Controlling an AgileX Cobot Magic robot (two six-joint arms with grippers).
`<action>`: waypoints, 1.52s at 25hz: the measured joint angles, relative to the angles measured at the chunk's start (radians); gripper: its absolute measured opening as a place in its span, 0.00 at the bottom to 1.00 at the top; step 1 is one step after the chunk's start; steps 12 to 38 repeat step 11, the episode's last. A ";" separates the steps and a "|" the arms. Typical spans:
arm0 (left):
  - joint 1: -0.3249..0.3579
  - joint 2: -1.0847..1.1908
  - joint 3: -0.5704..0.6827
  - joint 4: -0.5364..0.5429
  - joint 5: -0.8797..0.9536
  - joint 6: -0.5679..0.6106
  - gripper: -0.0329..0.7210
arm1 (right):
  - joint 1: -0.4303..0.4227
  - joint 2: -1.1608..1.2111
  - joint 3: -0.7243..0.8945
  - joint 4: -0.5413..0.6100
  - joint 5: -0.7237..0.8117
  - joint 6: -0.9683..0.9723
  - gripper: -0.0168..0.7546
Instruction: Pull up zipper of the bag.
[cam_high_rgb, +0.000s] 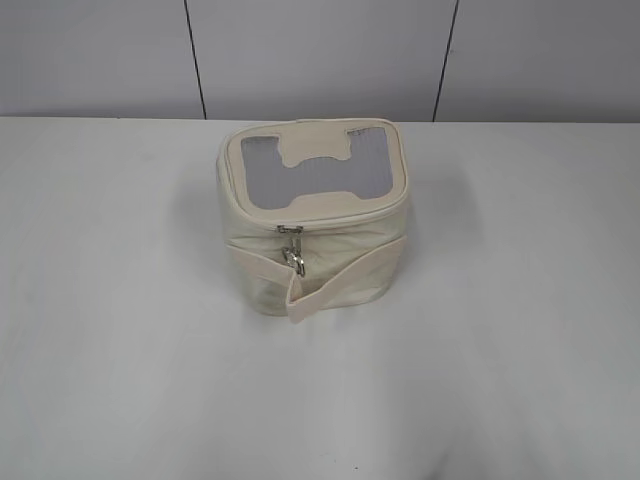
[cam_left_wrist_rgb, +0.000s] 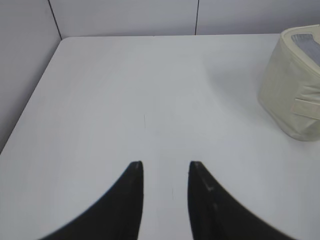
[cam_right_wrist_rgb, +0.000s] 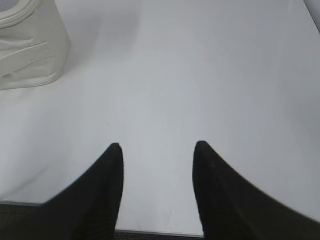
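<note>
The small boxy cream bag (cam_high_rgb: 315, 215) stands upright in the middle of the white table, its lid with the grey mesh window and cream H-shaped patch facing up. The zipper track runs round the lid's rim, and its silver pull (cam_high_rgb: 293, 255) with a ring hangs down the front wall above the fabric strap (cam_high_rgb: 340, 280). The bag also shows at the right edge of the left wrist view (cam_left_wrist_rgb: 292, 95) and at the top left of the right wrist view (cam_right_wrist_rgb: 30, 45). My left gripper (cam_left_wrist_rgb: 166, 164) is open and empty over bare table. My right gripper (cam_right_wrist_rgb: 159, 145) is open and empty near the table's front edge. Neither gripper shows in the exterior view.
The white table (cam_high_rgb: 120, 330) stretches on all sides of the bag. Grey wall panels (cam_high_rgb: 320, 55) stand along its far edge, and a wall runs along its left side (cam_left_wrist_rgb: 25, 65). The table's front edge (cam_right_wrist_rgb: 160, 233) lies just under my right gripper.
</note>
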 joint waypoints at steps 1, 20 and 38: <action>0.000 0.000 0.000 0.000 0.000 0.000 0.36 | 0.000 0.000 0.000 0.000 0.000 0.000 0.50; 0.000 0.000 0.000 0.000 0.000 0.000 0.36 | 0.000 0.000 0.000 0.000 0.000 0.000 0.50; 0.000 0.000 0.000 0.000 0.000 0.000 0.36 | 0.000 0.000 0.000 0.000 0.000 0.000 0.50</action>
